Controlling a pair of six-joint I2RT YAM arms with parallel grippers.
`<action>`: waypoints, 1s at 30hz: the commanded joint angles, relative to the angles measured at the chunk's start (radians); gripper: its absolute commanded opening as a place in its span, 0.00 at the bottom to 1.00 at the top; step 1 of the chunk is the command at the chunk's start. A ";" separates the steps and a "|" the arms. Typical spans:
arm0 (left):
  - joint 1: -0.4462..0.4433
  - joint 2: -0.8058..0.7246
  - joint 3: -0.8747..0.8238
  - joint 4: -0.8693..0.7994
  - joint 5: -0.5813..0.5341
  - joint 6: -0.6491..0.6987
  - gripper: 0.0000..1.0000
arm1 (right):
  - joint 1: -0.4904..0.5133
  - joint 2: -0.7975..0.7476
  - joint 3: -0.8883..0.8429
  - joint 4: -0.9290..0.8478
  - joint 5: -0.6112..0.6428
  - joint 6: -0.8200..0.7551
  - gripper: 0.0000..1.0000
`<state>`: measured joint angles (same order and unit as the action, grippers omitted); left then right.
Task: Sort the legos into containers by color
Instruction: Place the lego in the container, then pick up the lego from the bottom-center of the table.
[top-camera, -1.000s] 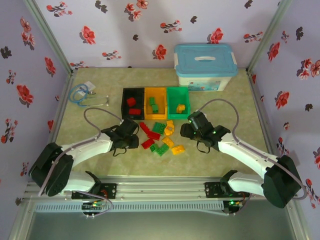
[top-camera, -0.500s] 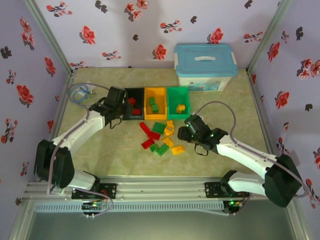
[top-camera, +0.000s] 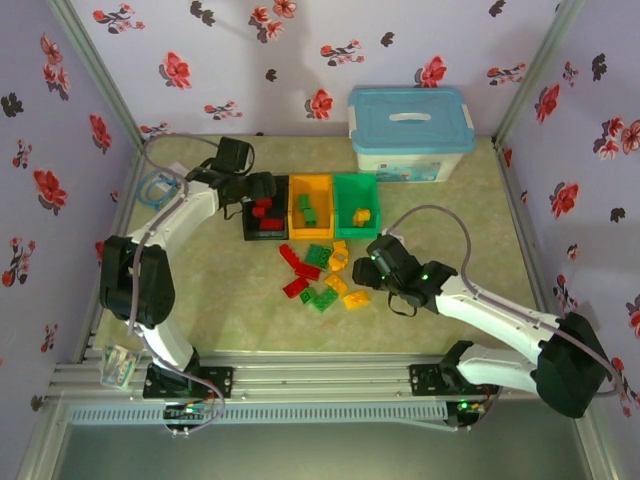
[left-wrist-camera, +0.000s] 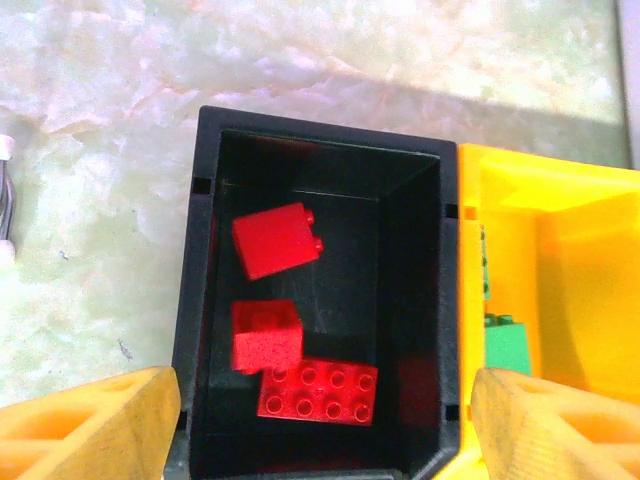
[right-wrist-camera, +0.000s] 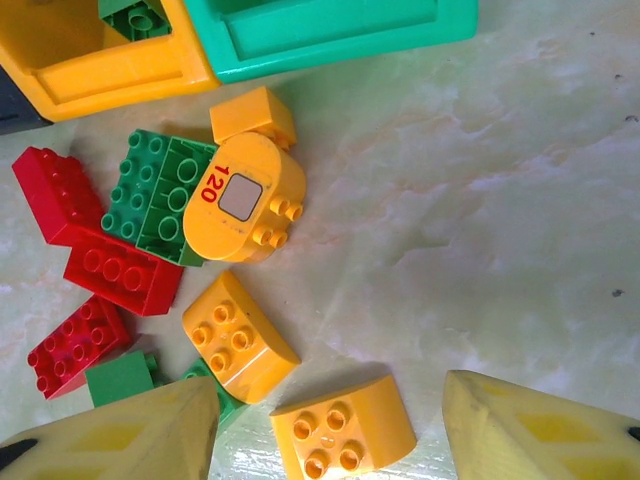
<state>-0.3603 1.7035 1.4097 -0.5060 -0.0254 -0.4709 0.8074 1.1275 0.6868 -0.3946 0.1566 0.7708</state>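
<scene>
My left pincer (left-wrist-camera: 322, 428) hangs open above the black bin (left-wrist-camera: 198, 250). Three red bricks (left-wrist-camera: 277, 240) lie inside it, between and just ahead of my fingertips. My right pincer (right-wrist-camera: 330, 425) is spread wide over the loose bricks (right-wrist-camera: 160, 195) on the counter (right-wrist-camera: 500, 200), with one yellow brick (right-wrist-camera: 345, 432) lying between its fingertips.

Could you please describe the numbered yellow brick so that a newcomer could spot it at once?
Find the row of three bins, then the loose brick pile in front of it. At the pile's edge nearest the bins, against a green brick, lies a rounded yellow brick. It alone bears a pale square panel and a red 120.
</scene>
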 joint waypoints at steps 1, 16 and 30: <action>-0.020 -0.136 -0.053 -0.020 0.015 0.008 0.77 | 0.031 0.020 0.054 -0.050 0.047 -0.010 0.61; -0.155 -0.863 -0.802 0.029 -0.025 -0.216 0.73 | 0.288 0.477 0.391 -0.122 0.019 -0.238 0.62; -0.233 -1.172 -1.011 -0.098 -0.049 -0.345 0.70 | 0.322 0.759 0.530 -0.119 0.037 -0.240 0.56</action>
<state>-0.5854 0.5304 0.4061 -0.5781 -0.0521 -0.7929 1.1248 1.8500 1.1805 -0.4767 0.1654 0.5484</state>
